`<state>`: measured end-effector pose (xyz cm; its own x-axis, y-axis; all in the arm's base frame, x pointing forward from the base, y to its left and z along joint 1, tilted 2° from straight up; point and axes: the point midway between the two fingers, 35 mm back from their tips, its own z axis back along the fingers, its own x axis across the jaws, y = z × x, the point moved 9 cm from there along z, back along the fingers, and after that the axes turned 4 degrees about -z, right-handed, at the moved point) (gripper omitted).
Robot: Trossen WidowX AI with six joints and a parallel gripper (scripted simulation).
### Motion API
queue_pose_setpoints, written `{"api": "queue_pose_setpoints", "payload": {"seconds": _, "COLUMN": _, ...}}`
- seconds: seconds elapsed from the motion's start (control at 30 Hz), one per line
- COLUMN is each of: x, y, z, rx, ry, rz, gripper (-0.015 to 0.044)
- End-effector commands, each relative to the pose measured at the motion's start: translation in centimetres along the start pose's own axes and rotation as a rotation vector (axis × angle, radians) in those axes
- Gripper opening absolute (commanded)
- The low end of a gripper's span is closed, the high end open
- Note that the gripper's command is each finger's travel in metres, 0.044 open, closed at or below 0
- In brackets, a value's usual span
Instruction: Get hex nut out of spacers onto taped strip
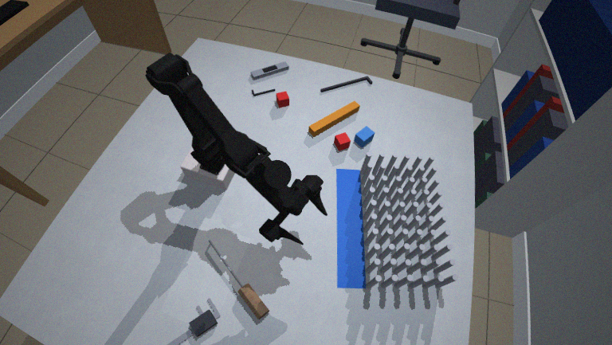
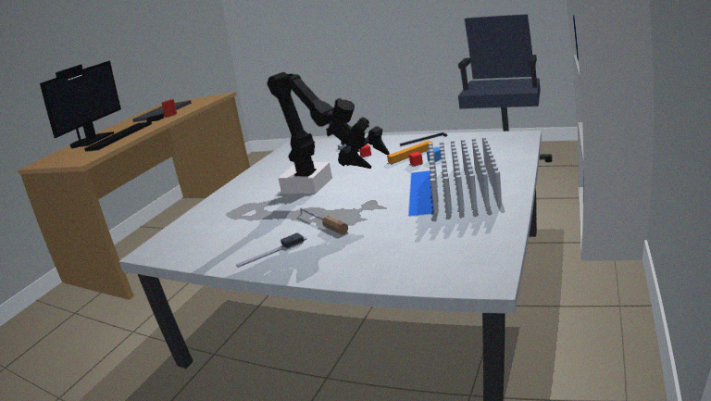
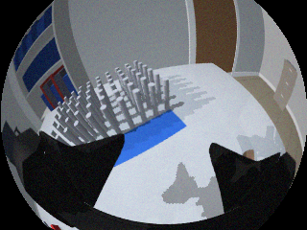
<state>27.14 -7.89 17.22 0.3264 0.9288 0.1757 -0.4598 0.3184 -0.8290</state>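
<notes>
Upright grey spacers [image 1: 393, 261] [image 2: 448, 197] [image 3: 167, 96] stand in rows behind the blue taped strip [image 1: 347, 233] [image 2: 419, 192] [image 3: 149, 139]. I cannot make out the nut. My gripper [image 1: 314, 229] [image 2: 380, 160] [image 3: 169, 144] is open and empty, above the table on the arm's side of the strip. A hooked tool with a wooden handle [image 1: 253, 300] [image 2: 334, 224] lies at the near side. A dark-handled tool [image 1: 202, 323] [image 2: 293, 240] lies beside it. A long black hex key [image 1: 345, 84] [image 2: 421, 139] and a small one [image 1: 264, 92] lie at the far side.
An orange bar [image 1: 334, 119] [image 2: 408, 153], a red cube [image 1: 342, 141] [image 2: 415, 158] and a blue block [image 1: 364, 137] lie near the field's far end. Another red cube [image 1: 282, 99] and a grey bar-shaped object [image 1: 269, 70] lie farther back, towards the table's far edge.
</notes>
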Motion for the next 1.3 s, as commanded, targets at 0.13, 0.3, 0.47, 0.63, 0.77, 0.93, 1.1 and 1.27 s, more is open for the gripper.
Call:
{"api": "queue_pose_setpoints", "payload": {"seconds": 0.13, "x": 5.6, "y": 1.6, "z": -3.6, "rx": -0.035, "ry": -0.358, "rz": 0.147, "gripper": 0.044}}
{"api": "queue_pose_setpoints", "payload": {"seconds": 0.3, "x": 5.6, "y": 1.6, "z": -3.6, "rx": -0.035, "ry": -0.358, "rz": 0.147, "gripper": 0.044}}
{"api": "queue_pose_setpoints", "payload": {"seconds": 0.47, "x": 5.6, "y": 1.6, "z": -3.6, "rx": -0.035, "ry": -0.358, "rz": 0.147, "gripper": 0.044}}
{"api": "queue_pose_setpoints", "payload": {"seconds": 0.63, "x": 5.6, "y": 1.6, "z": -3.6, "rx": -0.035, "ry": -0.358, "rz": 0.147, "gripper": 0.044}}
{"api": "queue_pose_setpoints", "payload": {"seconds": 0.77, "x": 5.6, "y": 1.6, "z": -3.6, "rx": -0.035, "ry": -0.358, "rz": 0.147, "gripper": 0.044}}
{"api": "queue_pose_setpoints", "payload": {"seconds": 0.93, "x": 5.6, "y": 1.6, "z": -3.6, "rx": -0.035, "ry": -0.358, "rz": 0.147, "gripper": 0.044}}
{"api": "queue_pose_setpoints", "payload": {"seconds": 1.1, "x": 5.6, "y": 1.6, "z": -3.6, "rx": -0.035, "ry": -0.358, "rz": 0.147, "gripper": 0.044}}
{"api": "queue_pose_setpoints", "payload": {"seconds": 1.27, "x": 5.5, "y": 1.5, "z": -3.7, "rx": -0.027, "ry": -0.352, "rz": 0.129, "gripper": 0.044}}
